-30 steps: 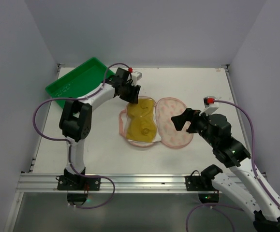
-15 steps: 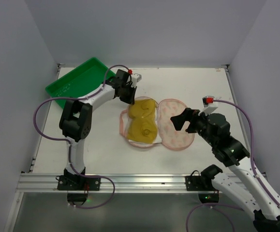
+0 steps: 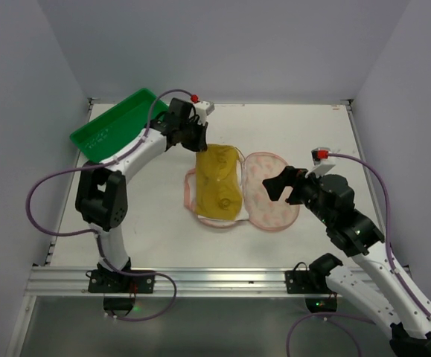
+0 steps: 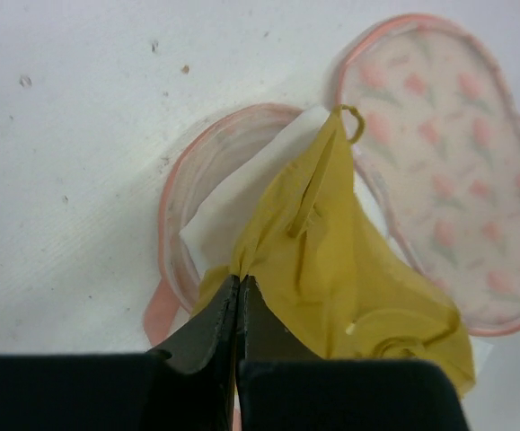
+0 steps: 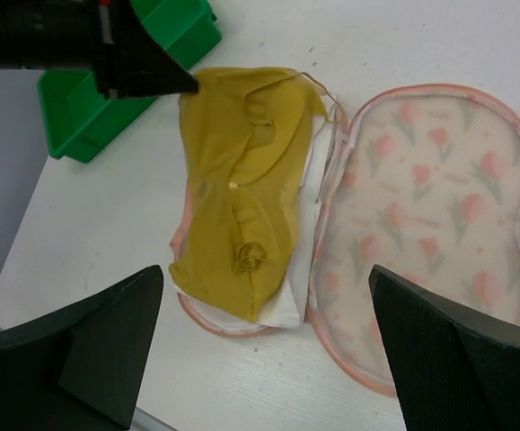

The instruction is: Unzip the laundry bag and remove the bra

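Since half a second ago, the left gripper has pulled back toward 11 o'clock and risen a little. It has taken the far end of the bra with it, so that end is now lifted a little while most of the yellow fabric still lies flat. The left arm's elbow has also swung out toward 9 o'clock, while the right arm has not changed place. In the left wrist view the fingers are pressed together on a pinch of the yellow fabric, with no gap between them, so the grip looks firm. The laundry bag lies unzipped near the middle of the table, with its printed half folded out toward 3 o'clock. Most of the bra rests in the other half, on a white lining, and its 6 o'clock end sits inside the pink rim. I think the pull goes toward the green tray, at 10 o'clock from the bag, because that looks like the place to put the bra. The right gripper hovers at the bag's 3 o'clock side with its jaws spread wide and holding nothing, perhaps ready to hold the bag down if it drags.
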You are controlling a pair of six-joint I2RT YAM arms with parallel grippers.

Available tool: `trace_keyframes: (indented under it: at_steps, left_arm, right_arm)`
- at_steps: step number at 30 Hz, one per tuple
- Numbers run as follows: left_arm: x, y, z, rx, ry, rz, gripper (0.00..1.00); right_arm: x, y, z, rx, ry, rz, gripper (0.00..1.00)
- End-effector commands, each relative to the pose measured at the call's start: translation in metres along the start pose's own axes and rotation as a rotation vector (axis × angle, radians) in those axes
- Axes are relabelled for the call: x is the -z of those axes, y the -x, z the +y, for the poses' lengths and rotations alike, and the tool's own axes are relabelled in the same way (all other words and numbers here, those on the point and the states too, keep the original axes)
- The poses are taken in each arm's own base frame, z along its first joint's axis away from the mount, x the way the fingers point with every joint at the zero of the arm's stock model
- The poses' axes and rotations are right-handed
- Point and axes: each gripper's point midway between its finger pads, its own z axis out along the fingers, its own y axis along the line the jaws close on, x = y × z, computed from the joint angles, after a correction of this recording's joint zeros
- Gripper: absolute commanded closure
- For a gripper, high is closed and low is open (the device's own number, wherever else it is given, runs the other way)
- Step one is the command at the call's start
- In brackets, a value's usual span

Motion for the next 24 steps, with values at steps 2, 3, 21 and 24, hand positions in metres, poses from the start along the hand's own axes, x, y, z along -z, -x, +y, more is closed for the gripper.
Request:
trace_keyframes:
  at_steps: [2,3,21,24]
  left_arm:
    - [0.072,0.072,-0.034,-0.017,-0.064,-0.259,1.0]
    - [0.091,0.085,-0.038,-0.024,-0.057,-0.311,1.0]
    - [0.322,0.224,0.09,0.407,0.635,-1.01,1.0]
    - [0.332,0.222,0.126,0.516,0.717,-1.084,1.0]
  right_arm:
    - [0.004,0.021,0.008,0.015,0.028,-0.076,0.01]
    - [0.006,0.024,0.008,0.015,0.029,-0.086,0.01]
    - [0.031,0.048,0.028,-0.003,0.104,-0.149,0.01]
    - [0.03,0.049,0.034,-0.003,0.129,-0.141,0.01]
